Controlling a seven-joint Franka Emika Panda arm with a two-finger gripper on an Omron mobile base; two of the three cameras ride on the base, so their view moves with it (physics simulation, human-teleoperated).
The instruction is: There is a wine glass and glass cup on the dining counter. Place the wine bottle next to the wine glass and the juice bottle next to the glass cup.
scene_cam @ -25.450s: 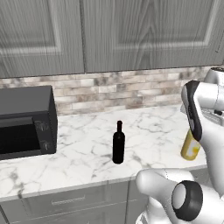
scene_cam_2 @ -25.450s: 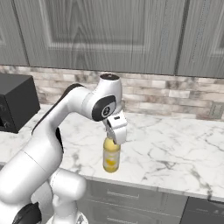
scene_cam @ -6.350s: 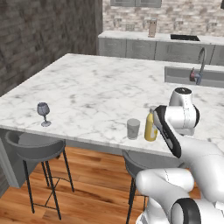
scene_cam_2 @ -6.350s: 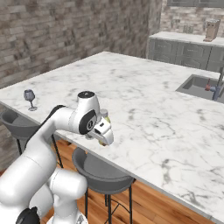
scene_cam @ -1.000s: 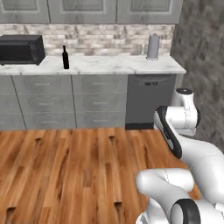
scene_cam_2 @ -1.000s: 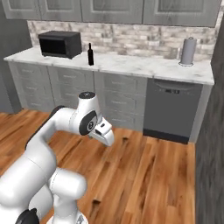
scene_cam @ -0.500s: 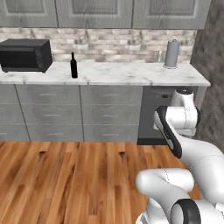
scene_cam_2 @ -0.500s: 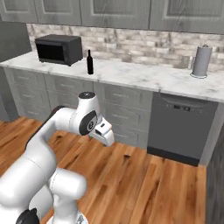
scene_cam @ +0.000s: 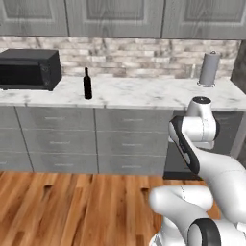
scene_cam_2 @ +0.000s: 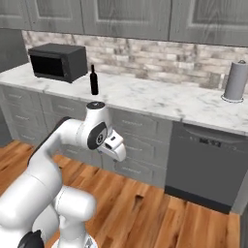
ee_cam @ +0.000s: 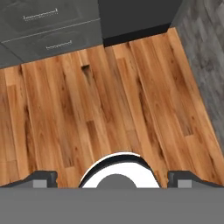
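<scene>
marble worktop (scene_cam: pixel 144 96), wine bottle (scene_cam: pixel 87 83) upright beside microwave (scene_cam: pixel 29 69), end effector (ee_cam: pixel 112 177) spread wide, empty

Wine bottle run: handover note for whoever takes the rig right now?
Gripper: open, empty, pointing down at the wood floor.
Wine bottle: upright on the marble worktop, right of the microwave, untouched.
Arm is tucked and the base faces the cabinets, short of reach.
Left: get closer, grasp the bottle, take it to the wine glass. Dining counter, glasses and juice bottle aren't visible, so check them on arrival.
</scene>
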